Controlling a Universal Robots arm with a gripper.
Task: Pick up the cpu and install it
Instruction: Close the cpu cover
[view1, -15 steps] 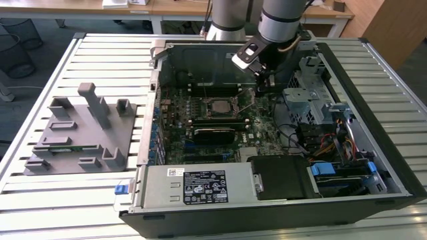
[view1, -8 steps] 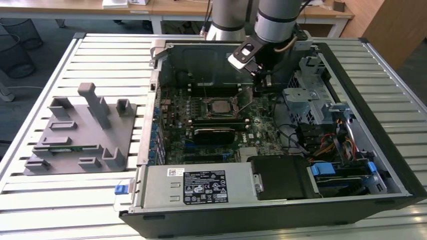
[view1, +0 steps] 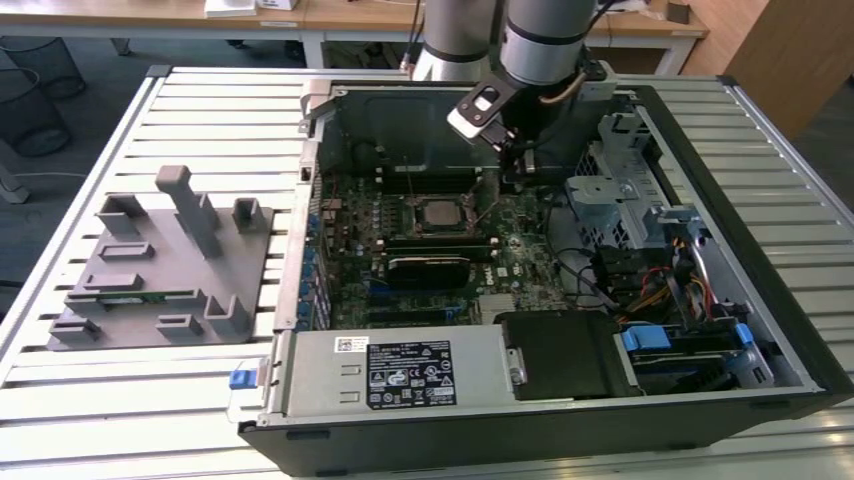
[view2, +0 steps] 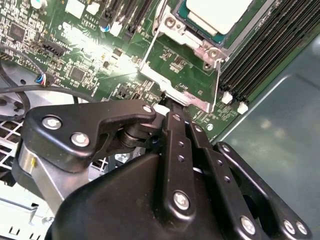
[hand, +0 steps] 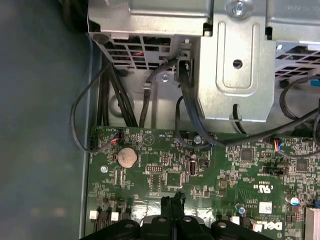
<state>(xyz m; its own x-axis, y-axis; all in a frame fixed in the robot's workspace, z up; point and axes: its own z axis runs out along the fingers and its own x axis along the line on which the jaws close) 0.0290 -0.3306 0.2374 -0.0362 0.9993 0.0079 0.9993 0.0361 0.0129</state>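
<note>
Gripper (view2: 167, 104), black fingers pressed together, sits at the silver metal socket frame (view2: 186, 96); I judge the square silver-grey cpu (view2: 216, 12) seated, so locking is in hand, calling for gentle pressure.

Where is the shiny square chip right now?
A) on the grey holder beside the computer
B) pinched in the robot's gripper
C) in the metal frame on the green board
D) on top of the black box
C: in the second wrist view the cpu lies flat inside the metal socket frame on the green board.
</note>
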